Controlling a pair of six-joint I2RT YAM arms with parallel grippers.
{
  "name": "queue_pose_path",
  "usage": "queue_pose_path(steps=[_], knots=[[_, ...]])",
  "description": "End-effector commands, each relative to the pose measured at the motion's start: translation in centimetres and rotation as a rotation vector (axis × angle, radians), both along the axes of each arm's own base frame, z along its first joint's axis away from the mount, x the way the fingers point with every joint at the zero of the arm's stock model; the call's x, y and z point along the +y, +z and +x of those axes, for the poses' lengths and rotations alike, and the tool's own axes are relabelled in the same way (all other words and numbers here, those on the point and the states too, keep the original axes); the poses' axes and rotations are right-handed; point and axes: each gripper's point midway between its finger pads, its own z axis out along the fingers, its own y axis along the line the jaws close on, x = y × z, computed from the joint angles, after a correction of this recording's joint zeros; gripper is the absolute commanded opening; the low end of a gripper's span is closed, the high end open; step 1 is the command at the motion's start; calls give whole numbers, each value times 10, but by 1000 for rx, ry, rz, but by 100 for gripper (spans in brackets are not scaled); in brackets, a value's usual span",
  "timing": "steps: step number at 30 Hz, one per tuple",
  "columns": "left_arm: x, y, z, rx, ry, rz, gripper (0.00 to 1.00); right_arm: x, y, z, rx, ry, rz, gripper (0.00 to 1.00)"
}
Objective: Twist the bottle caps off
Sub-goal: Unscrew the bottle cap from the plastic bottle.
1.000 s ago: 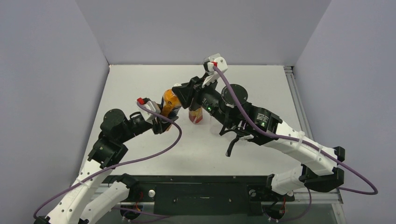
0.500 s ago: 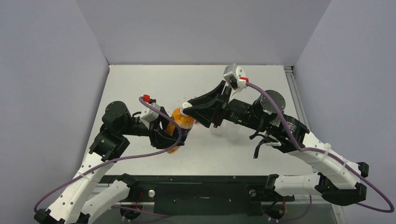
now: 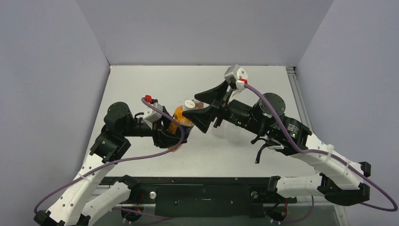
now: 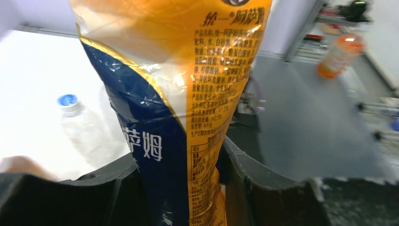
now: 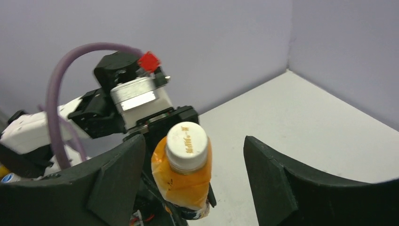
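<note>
With the left gripper (image 4: 181,188) clamped on the orange bottle (image 5: 181,183) at lower centre of the right wrist view, and the right gripper (image 5: 193,155) holding its jaws wide, clear of the white cap (image 5: 187,145), an off-centre closure may slip off the cap.

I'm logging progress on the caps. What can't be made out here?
Top view: lower body of the orange bottle, mostly hidden by the left gripper.
Right wrist view: whether the white cap is loosened; its skirt covers the thread.
Left wrist view: base of the clear bottle, behind a gripper finger.
Left wrist view: an orange object at upper right, too blurred to identify.
</note>
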Motion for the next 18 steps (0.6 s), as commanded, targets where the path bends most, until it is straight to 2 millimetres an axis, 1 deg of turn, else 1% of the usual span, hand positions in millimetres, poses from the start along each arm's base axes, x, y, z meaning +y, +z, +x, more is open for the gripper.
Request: queue_pose_path(steps=[1, 2, 3, 4, 5, 6, 7, 8, 9, 10, 11, 12, 13, 15, 18], knots=[[11, 1, 40, -219, 243, 22, 0, -30, 27, 38, 42, -282, 102, 73], [16, -3, 51, -246, 308, 33, 0, -34, 28, 45, 59, -333, 120, 73], [19, -3, 57, -302, 338, 42, 0, -34, 29, 48, 82, -349, 137, 73], [24, -6, 67, -329, 402, 48, 0, -34, 29, 54, 98, -388, 142, 73], [27, -6, 72, -375, 430, 48, 0, -25, 23, 57, 118, -396, 130, 72], [32, -6, 81, -414, 481, 60, 0, -26, 26, 60, 124, -425, 134, 72], [35, -5, 86, -437, 517, 61, 0, -13, 17, 61, 132, -425, 103, 71], [37, -5, 89, -469, 531, 69, 0, -11, 21, 63, 133, -442, 101, 70], [40, -5, 94, -483, 563, 70, 0, 2, 15, 62, 134, -430, 76, 69], [41, -4, 96, -493, 581, 72, 0, 4, 19, 61, 124, -431, 74, 69], [43, -3, 100, -495, 605, 75, 0, 15, 15, 58, 121, -418, 57, 69], [44, -4, 102, -488, 614, 78, 0, 17, 18, 58, 113, -424, 61, 69], [45, -4, 106, -475, 633, 87, 0, 23, 17, 55, 112, -415, 61, 70], [46, -5, 110, -444, 657, 92, 0, 27, 17, 56, 113, -423, 63, 70], [46, -3, 110, -428, 667, 74, 0, 30, 15, 60, 121, -443, 59, 69]])
